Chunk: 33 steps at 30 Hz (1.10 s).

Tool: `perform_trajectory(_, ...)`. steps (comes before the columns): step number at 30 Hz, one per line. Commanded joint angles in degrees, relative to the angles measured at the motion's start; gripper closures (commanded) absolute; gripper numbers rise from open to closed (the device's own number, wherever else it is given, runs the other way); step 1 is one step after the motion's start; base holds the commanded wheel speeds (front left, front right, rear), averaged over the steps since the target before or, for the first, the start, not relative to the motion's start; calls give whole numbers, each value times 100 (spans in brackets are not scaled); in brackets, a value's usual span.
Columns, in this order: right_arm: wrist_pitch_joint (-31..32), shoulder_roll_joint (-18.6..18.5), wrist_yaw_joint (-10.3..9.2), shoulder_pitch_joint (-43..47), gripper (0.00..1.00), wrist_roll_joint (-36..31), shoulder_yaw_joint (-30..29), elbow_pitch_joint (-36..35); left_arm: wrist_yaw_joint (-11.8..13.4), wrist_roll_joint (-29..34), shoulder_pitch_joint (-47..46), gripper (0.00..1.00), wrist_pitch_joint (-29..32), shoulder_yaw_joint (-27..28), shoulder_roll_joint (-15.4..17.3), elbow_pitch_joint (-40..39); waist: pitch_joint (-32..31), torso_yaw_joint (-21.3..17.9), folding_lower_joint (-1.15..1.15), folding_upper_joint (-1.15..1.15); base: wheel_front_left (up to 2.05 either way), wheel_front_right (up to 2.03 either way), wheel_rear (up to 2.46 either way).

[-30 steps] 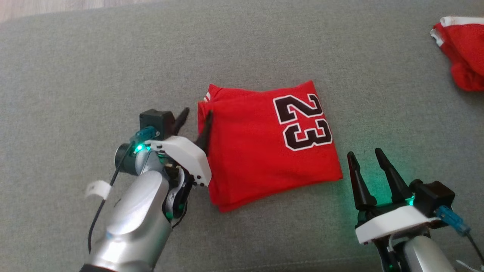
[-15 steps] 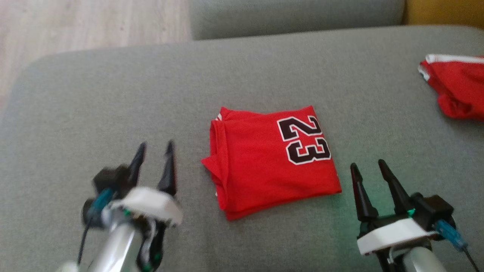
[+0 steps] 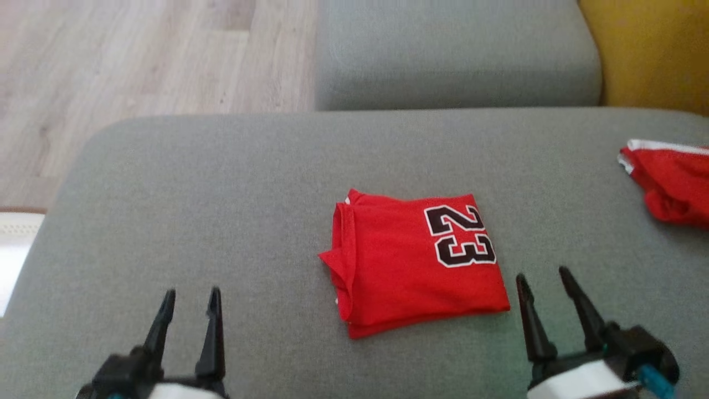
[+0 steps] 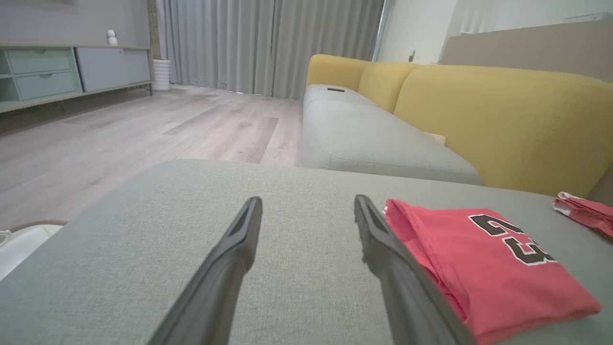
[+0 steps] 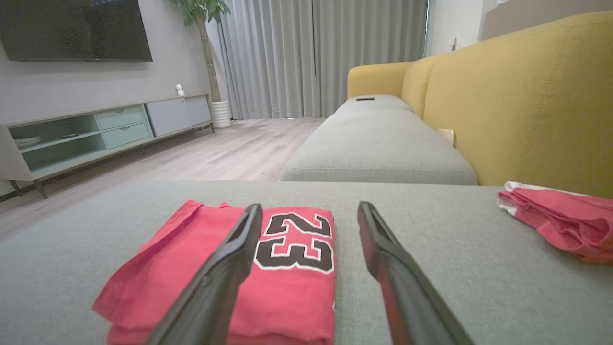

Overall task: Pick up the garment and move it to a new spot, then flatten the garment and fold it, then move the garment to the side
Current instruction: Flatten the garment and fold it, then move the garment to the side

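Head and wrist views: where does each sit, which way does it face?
Head view: on the robot's head, looking forward and down at the folded red jersey on the grey cushion; left gripper and right gripper at the bottom, both open.
Left wrist view: on that wrist, low over the cushion, facing the curtains; own fingers, jersey at right.
Right wrist view: on that wrist, low, facing the same way; jersey beyond its own fingers.
Shared: both wrist views show the jersey, the yellow sofa back and a second red garment.
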Motion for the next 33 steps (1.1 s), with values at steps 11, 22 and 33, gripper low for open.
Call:
perform_trajectory(11, -77, 91, -5, 433, 0, -47, 4, -160, -212, 565, 491, 0, -71, 376, -163, -235, -493, 63, 0, 0, 0, 0, 0)
perform_trajectory(22, -77, 110, -5, 472, 0, -20, 8, -121, -80, 546, 527, 0, -71, 358, -168, -238, -577, 82, 0, 0, 0, 0, 0)
perform_trajectory(33, -77, 112, -5, 501, 0, 73, -43, -94, -26, 448, 582, 0, -71, 357, -168, 29, -604, 61, 0, 0, 0, 0, 0)
